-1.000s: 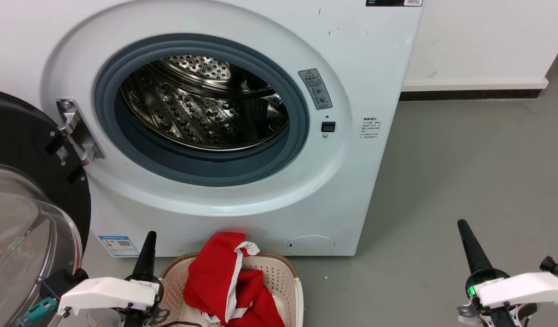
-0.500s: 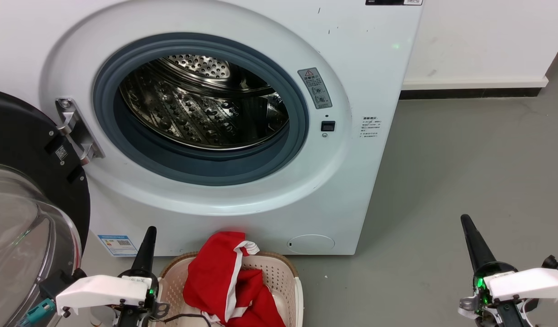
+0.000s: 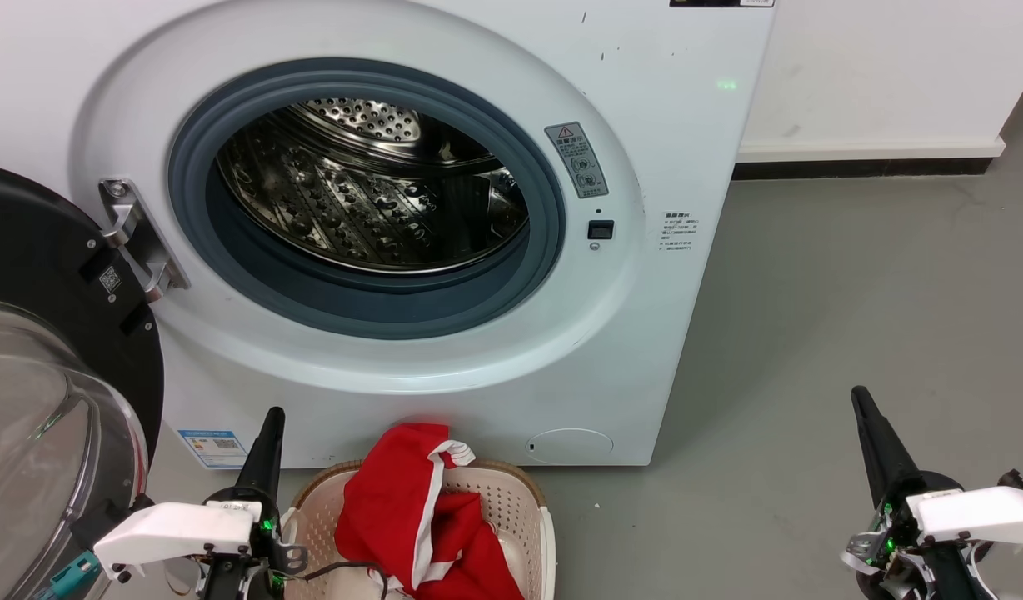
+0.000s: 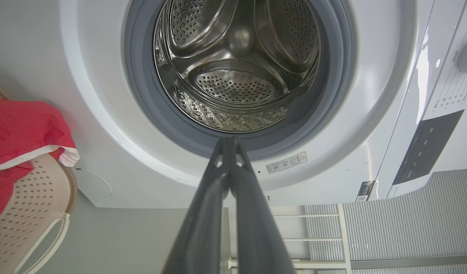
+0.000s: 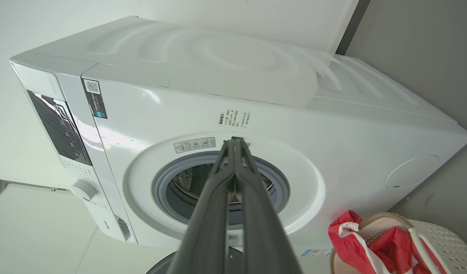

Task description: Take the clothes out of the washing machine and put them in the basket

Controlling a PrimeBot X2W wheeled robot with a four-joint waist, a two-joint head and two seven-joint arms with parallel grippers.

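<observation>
The white washing machine (image 3: 661, 150) stands with its black-framed glass door (image 3: 37, 358) swung open to the left; its steel drum (image 3: 370, 192) holds no fabric that I can see. Red clothes (image 3: 411, 517) with white stripes lie heaped in the cream basket (image 3: 520, 500) on the floor below the opening, one end draped over the far rim. My left gripper (image 3: 271, 414) is shut, just left of the basket, fingers pointing up at the washer. My right gripper (image 3: 858, 394) is shut too, over the bare floor to the right. The left wrist view shows the drum (image 4: 237, 64), the clothes (image 4: 20, 129) and the basket (image 4: 35, 190).
Grey floor (image 3: 853, 317) stretches right of the washing machine to a white wall with a dark skirting strip (image 3: 861, 171). The open door fills the space at the lower left. In the right wrist view the washing machine (image 5: 332, 125), the clothes (image 5: 370, 243) and the basket (image 5: 439, 236) appear.
Both grippers have moved slightly toward the top of the head view, the right one drifting a little right. The clothes and the basket have not moved.
</observation>
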